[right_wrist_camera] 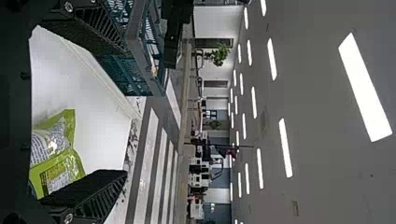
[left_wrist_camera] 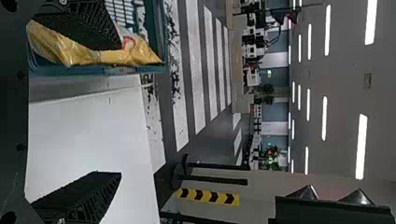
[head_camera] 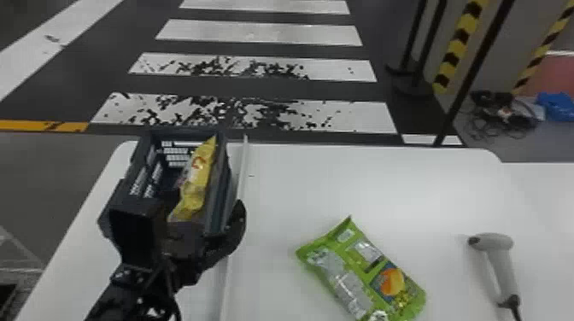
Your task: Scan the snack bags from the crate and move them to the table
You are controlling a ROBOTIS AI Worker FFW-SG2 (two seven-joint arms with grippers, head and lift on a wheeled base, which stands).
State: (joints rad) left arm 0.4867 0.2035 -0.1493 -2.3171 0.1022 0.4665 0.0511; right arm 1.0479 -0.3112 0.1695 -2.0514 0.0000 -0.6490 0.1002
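My left gripper [head_camera: 181, 247] is at the near end of the dark crate [head_camera: 225, 179] in the head view. A yellow snack bag [head_camera: 197, 183] leans against the crate's right inner wall. In the left wrist view, my left gripper [left_wrist_camera: 117, 111] is open, one finger overlapping the yellow bag [left_wrist_camera: 79, 55], the other over the white table. A green snack bag [head_camera: 341, 277] lies flat on the table, right of the crate. My right gripper [right_wrist_camera: 124, 113] stands open in the right wrist view, with the green bag [right_wrist_camera: 56, 161] and the crate [right_wrist_camera: 135, 35] beyond its fingers.
A grey handheld scanner [head_camera: 500, 262] lies at the right of the white table [head_camera: 363, 183]. A pale strip [head_camera: 242, 170] runs along the table beside the crate. Striped posts [head_camera: 459, 47] stand beyond the far right edge.
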